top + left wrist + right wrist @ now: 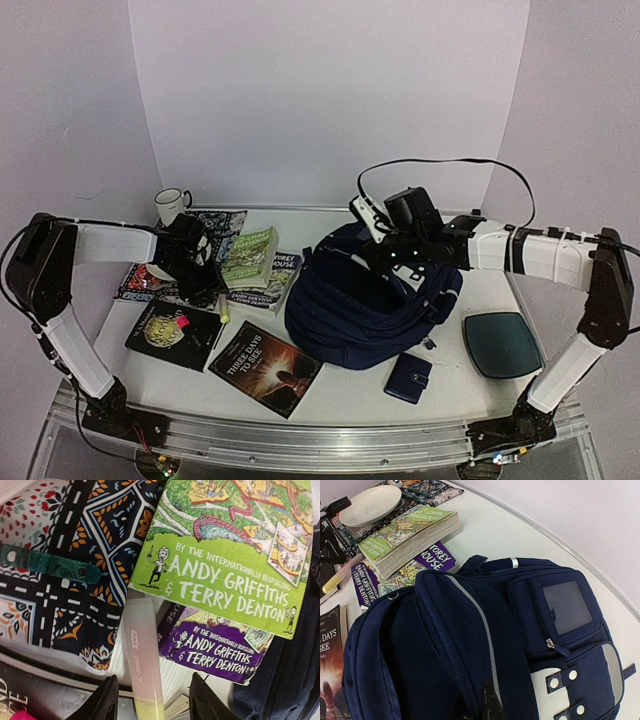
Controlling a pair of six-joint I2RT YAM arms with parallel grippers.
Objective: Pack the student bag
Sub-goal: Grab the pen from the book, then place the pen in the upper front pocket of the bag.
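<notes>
Left gripper [155, 700] hangs low over the pale yellow highlighter [143, 665], its jaws apart with one on either side of the pen and not yet clamped on it. Across the table [340, 405], the right gripper [398, 272] is closed at the upper flap of the student bag [360, 310]; whether it pinches the fabric I cannot tell. The bag lies slumped in the middle of the table, its main compartment gaping toward the books, and nothing shows inside it. Everything else sits outside: the green paperback [250, 255] stacked on the purple paperback [268, 287] just beside the bag, the Three Days to See book [265, 368] and the dark book [172, 335] nearer the front, and the small navy wallet [408, 378] below the bag. By my reading the packing has barely begun, with the highlighter likely the item in hand and all the books left to go in.
</notes>
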